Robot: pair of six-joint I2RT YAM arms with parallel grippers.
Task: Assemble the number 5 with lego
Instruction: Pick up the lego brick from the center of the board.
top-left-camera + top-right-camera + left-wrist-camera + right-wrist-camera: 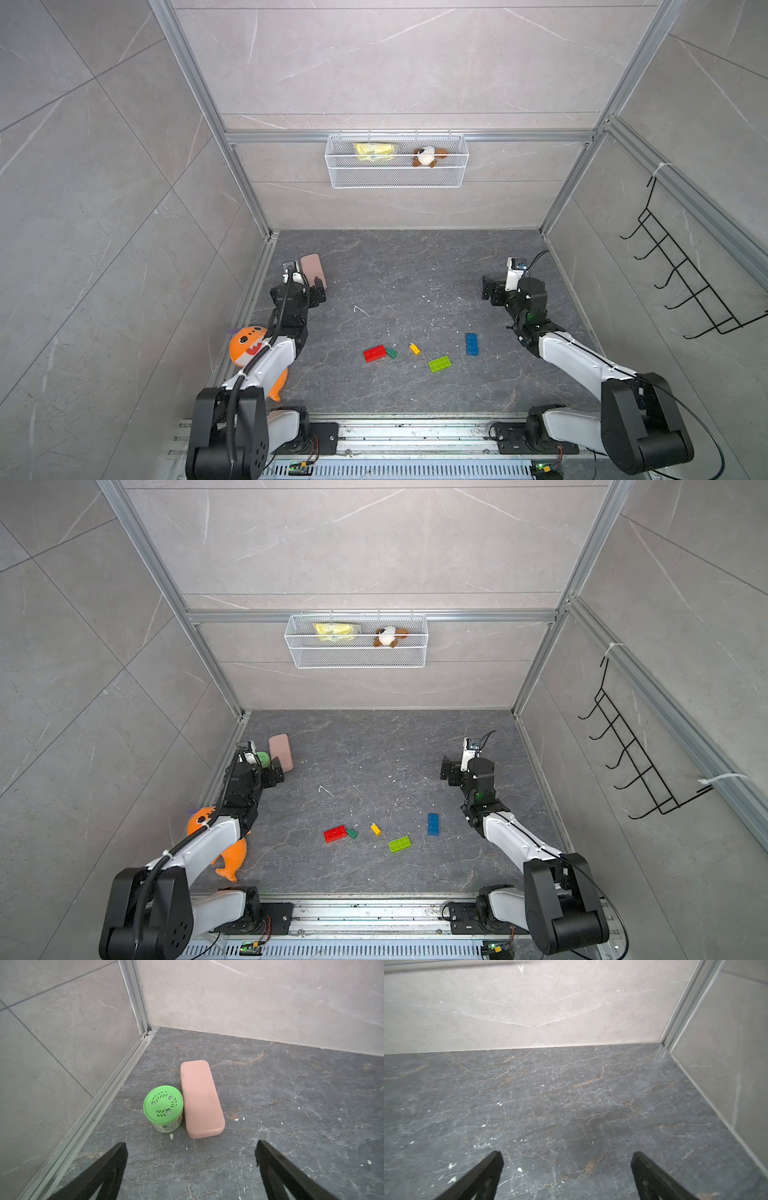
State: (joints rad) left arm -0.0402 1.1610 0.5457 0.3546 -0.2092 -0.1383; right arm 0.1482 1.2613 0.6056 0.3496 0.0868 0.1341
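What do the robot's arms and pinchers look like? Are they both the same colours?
Yes, they match. The left arm and right arm each have smooth white tube sections joined by chunky black rounded joints. A black cable runs along each, tied on with white zip ties. The left gripper and right gripper each have two black, pointed fingers.

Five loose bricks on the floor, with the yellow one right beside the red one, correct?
No: the dark-green brick is right beside the red brick; the yellow brick lies apart, as both top views show.
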